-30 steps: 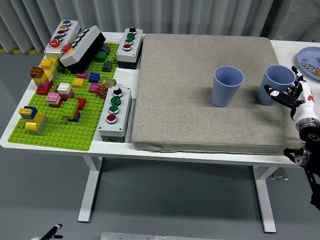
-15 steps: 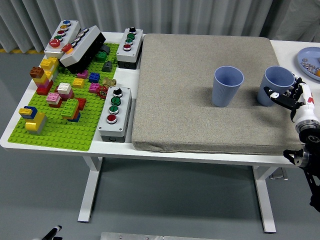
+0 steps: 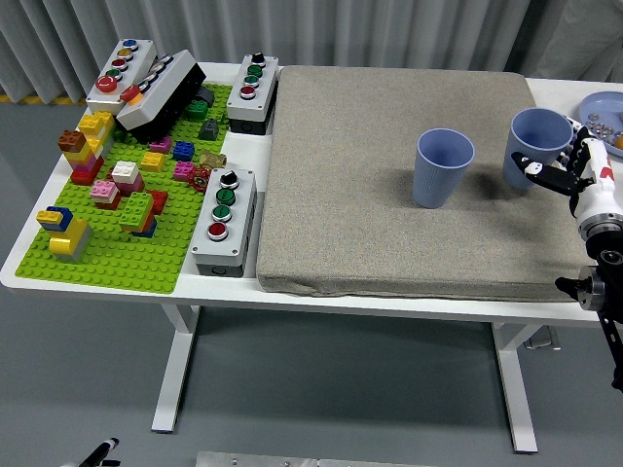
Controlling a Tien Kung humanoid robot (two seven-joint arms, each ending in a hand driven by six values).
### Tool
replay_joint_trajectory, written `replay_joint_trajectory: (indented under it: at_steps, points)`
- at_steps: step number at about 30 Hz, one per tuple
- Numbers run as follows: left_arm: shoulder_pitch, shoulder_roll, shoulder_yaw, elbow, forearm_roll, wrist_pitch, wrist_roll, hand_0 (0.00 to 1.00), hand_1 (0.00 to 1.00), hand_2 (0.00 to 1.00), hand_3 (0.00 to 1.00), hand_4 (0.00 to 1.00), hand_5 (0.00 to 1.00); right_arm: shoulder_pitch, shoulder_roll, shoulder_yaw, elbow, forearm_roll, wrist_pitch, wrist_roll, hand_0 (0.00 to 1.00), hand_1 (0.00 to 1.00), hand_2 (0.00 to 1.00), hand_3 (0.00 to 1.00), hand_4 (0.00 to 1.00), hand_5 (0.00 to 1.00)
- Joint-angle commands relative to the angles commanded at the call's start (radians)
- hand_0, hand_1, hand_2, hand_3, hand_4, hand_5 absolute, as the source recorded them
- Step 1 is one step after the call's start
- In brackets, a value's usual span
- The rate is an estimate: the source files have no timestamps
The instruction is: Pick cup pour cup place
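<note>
Two blue-grey cups are over the grey mat (image 3: 370, 195). The left cup (image 3: 444, 167) stands upright on the mat, its inside partly visible from this angle. The right cup (image 3: 537, 144) is held just off the mat near its right edge, upright and tipped slightly. My right hand (image 3: 565, 173) comes in from the right and is shut on this cup's right side. A small part of my left hand (image 3: 100, 452) shows at the bottom left, far below the table.
A blue plate (image 3: 605, 112) with small pieces lies at the far right edge, just behind my right hand. Left of the mat are a green baseplate (image 3: 117, 258) with several bricks and four button boxes (image 3: 223, 219).
My right hand closed on the right cup and raised it a little off the mat, moving up and slightly away. The left cup stayed put.
</note>
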Motion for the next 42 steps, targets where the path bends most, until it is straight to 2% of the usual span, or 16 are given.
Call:
replay_joint_trajectory:
  at_steps: [10,18,19,26,42]
  points:
    - [0.002,0.002,0.001,0.000,-0.001,0.000,0.002,0.867,0.833,0.899,0.797,0.645,0.998,0.006,-0.006,-0.028,0.094,-0.248,-0.047,-0.086,0.803,0.675,0.588,0.686,0.808,0.152]
    - [0.002,0.002,0.003,0.000,-0.004,0.000,0.002,0.867,0.832,0.900,0.796,0.645,0.998,0.006,-0.003,-0.044,0.119,-0.406,-0.060,-0.131,0.804,0.676,0.589,0.686,0.805,0.151]
    - [0.002,0.002,0.004,0.000,-0.004,0.000,0.002,0.866,0.832,0.901,0.796,0.646,0.998,0.006,-0.003,-0.045,0.121,-0.427,-0.060,-0.135,0.806,0.676,0.589,0.690,0.768,0.122]
    - [0.004,0.003,0.006,0.000,-0.006,0.000,0.003,0.866,0.832,0.900,0.796,0.647,0.998,0.005,-0.004,-0.063,0.171,-0.580,-0.061,-0.183,0.809,0.677,0.590,0.690,0.768,0.119]
    - [0.009,0.004,0.008,0.000,-0.007,0.000,0.003,0.866,0.832,0.900,0.796,0.648,0.998,0.000,-0.002,-0.085,0.201,-0.782,-0.057,-0.236,0.810,0.677,0.591,0.689,0.766,0.116]
